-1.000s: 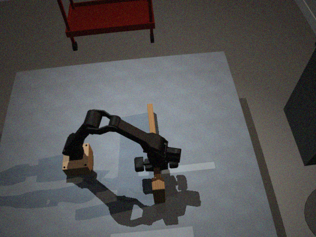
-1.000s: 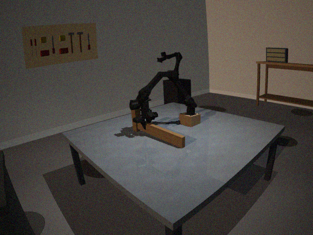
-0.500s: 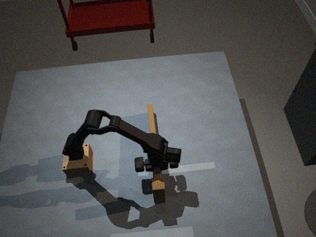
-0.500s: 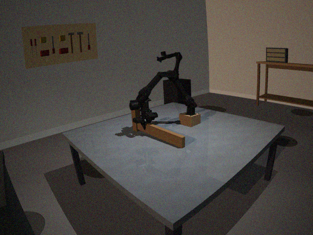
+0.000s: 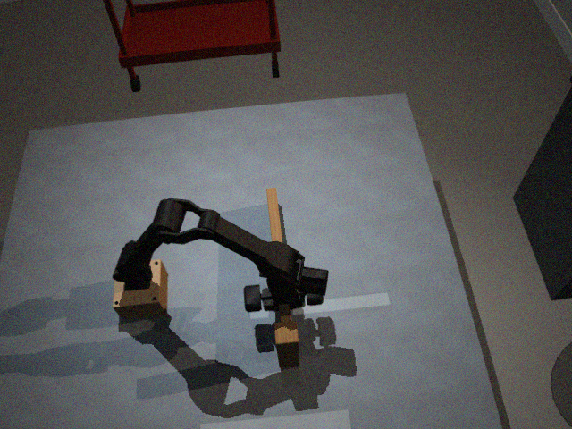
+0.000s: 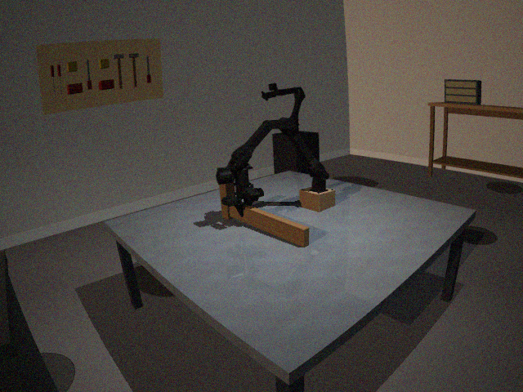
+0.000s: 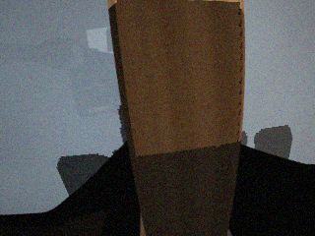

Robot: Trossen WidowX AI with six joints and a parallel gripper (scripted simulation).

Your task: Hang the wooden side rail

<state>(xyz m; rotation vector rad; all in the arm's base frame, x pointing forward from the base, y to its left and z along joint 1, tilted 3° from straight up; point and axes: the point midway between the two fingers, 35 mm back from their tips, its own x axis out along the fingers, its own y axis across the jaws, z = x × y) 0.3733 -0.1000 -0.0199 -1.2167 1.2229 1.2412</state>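
Claw (image 5: 282, 308) pinching side rail (image 5: 273, 214) at headboard post (image 5: 286, 333); rail's far end on table (image 5: 138, 161).

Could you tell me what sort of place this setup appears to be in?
Probably a workshop: a pegboard of hand tools hangs on the wall, a red cart stands nearby, and the arm works on a plain blue work table.

tan rail (image 6: 276, 225), blue table (image 6: 329, 273), red cart (image 5: 198, 50)

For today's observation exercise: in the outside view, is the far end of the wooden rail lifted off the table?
No: the wooden rail's far end rests on the table, while the gripper holds its other end.
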